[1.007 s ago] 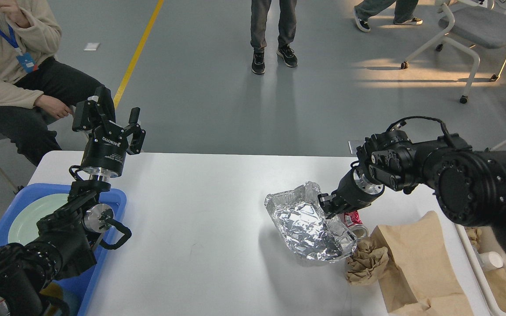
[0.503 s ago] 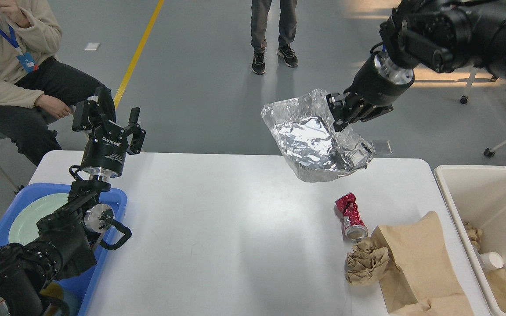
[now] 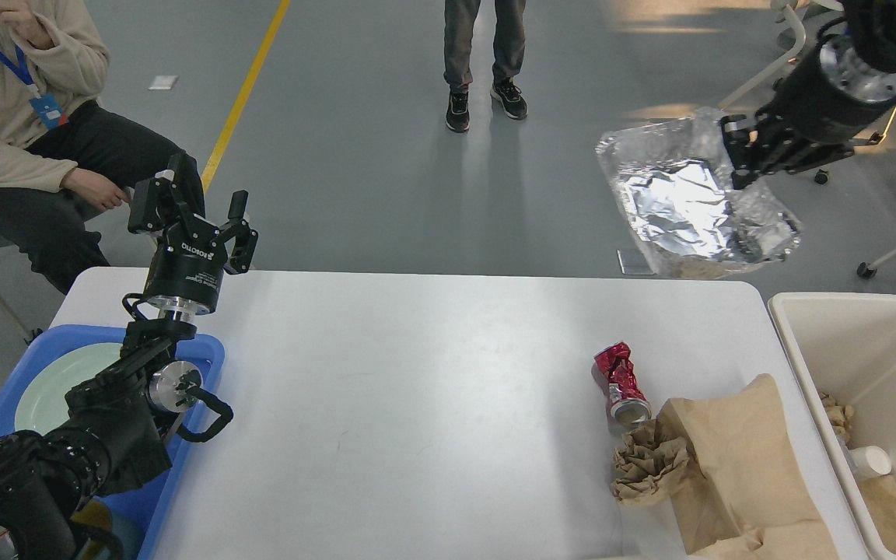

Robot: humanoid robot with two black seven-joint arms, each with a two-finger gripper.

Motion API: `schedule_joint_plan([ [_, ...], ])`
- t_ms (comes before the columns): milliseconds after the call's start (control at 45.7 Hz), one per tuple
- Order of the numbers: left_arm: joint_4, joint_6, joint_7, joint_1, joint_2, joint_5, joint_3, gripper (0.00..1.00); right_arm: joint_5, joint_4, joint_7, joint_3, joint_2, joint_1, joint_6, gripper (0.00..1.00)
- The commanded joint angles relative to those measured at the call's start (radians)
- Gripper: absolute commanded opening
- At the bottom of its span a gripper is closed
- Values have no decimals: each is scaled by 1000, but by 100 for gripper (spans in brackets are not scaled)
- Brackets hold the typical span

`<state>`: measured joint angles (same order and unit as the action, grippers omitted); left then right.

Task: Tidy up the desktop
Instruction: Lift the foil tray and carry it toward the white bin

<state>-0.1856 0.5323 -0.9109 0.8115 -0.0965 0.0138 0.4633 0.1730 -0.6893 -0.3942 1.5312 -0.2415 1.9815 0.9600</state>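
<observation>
My right gripper [image 3: 736,155] pinches the foil tray [image 3: 689,202] by its rim, high above the desktop [image 3: 417,389], so it clears the cream bin [image 3: 790,327] wall. My left gripper [image 3: 234,225] hangs spread and empty, out of the way.

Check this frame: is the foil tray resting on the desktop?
No, the right gripper holds the foil tray in the air high above the desktop.

One camera sits up high on the robot's head, looking forward and down. The desktop [image 3: 417,404] lies close below, the floor farther off.
</observation>
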Motion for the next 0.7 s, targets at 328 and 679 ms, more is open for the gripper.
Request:
schedule_joint_plan([
  [328, 0, 0, 1, 0, 0, 0, 0, 96, 2, 96, 0, 92, -334, -145, -26, 0],
  [679, 0, 0, 0, 0, 0, -2, 0, 96, -24, 96, 0, 41, -481, -397, -542, 0],
])
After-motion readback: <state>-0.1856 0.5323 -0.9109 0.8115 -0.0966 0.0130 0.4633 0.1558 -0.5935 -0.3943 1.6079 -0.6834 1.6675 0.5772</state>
